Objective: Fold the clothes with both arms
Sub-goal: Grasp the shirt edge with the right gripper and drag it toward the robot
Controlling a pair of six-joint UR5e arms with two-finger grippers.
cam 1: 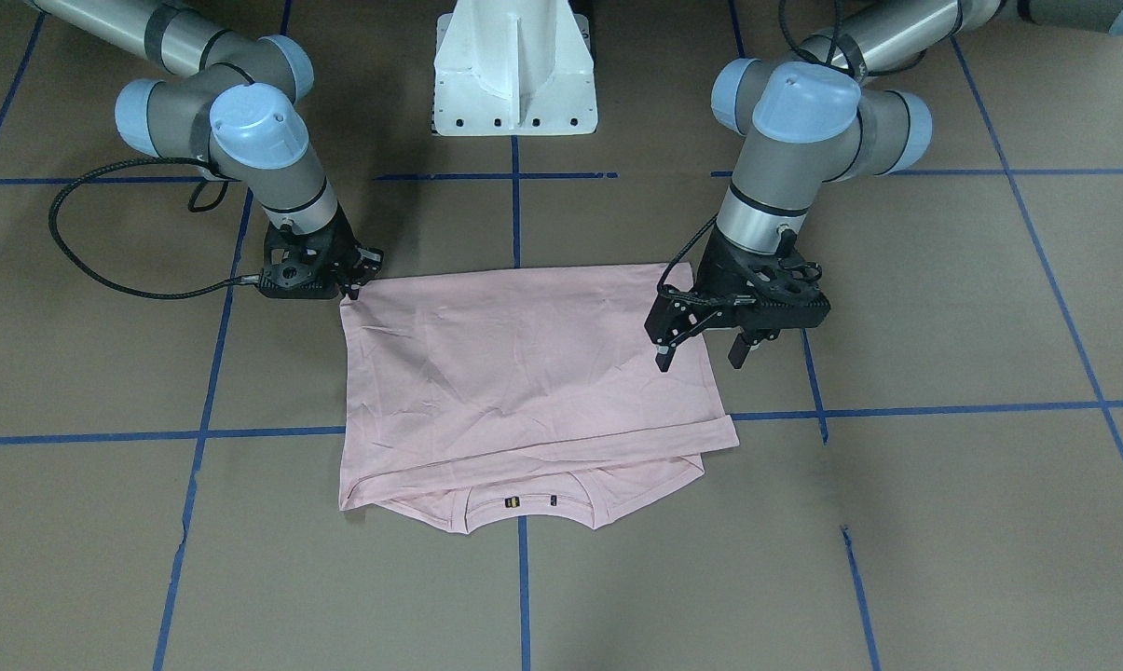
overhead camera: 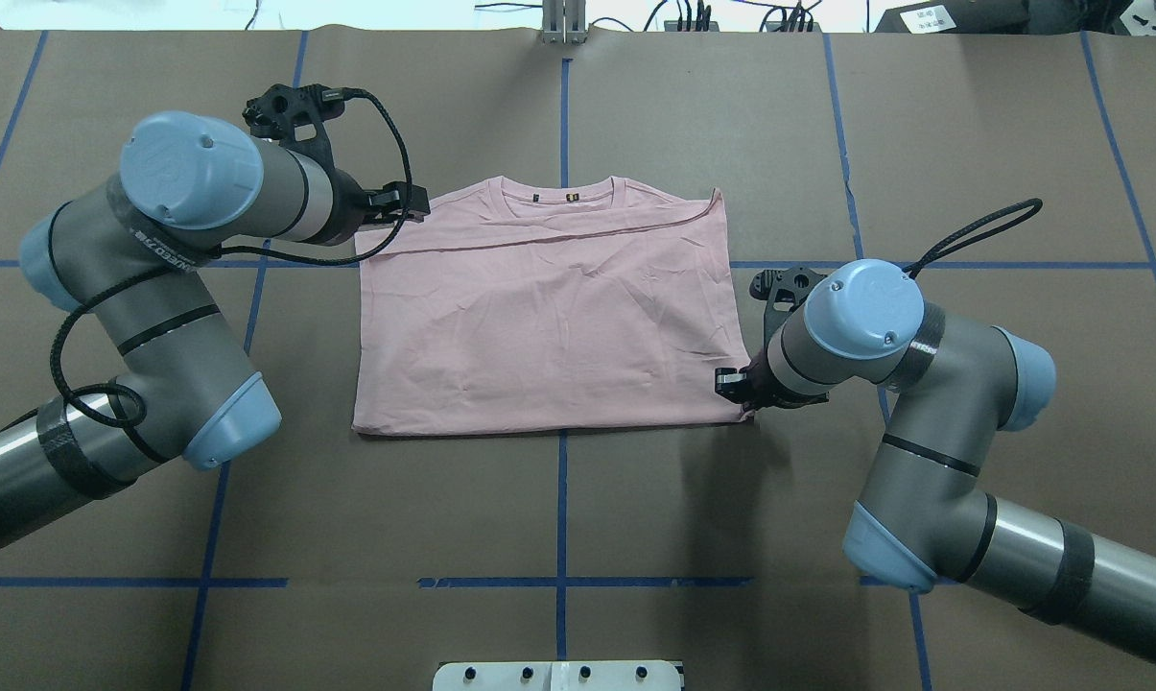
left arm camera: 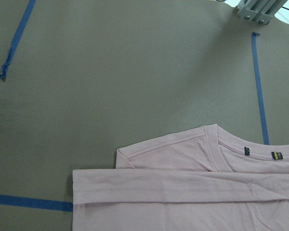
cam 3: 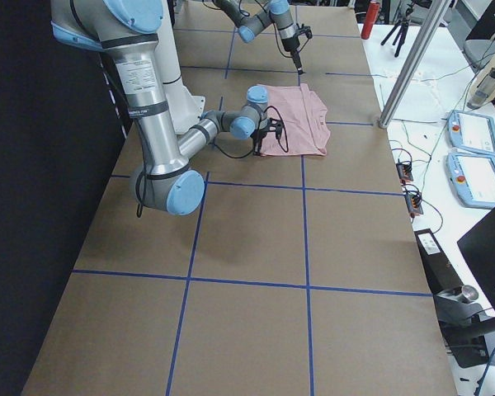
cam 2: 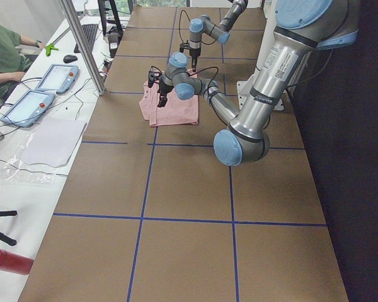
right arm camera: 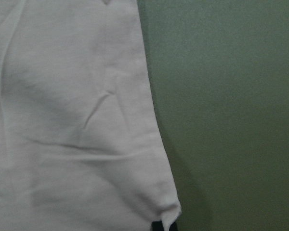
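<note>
Brown tabletop (cam 1: 897, 522) — pink T-shirt (cam 1: 524, 373), one corner within closed right claw (cam 1: 354, 284), left claw (cam 1: 699, 356) agape over opposite edge

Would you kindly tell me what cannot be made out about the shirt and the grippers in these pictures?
- Right gripper: the right wrist view's bottom edge crops it.
- T-shirt's lower layers: mostly covered by the folded-over top layer in every view.
- Collar labels: lettering too small in all views.
- Left gripper: open in the front-facing view, absent from the left wrist view.
</note>
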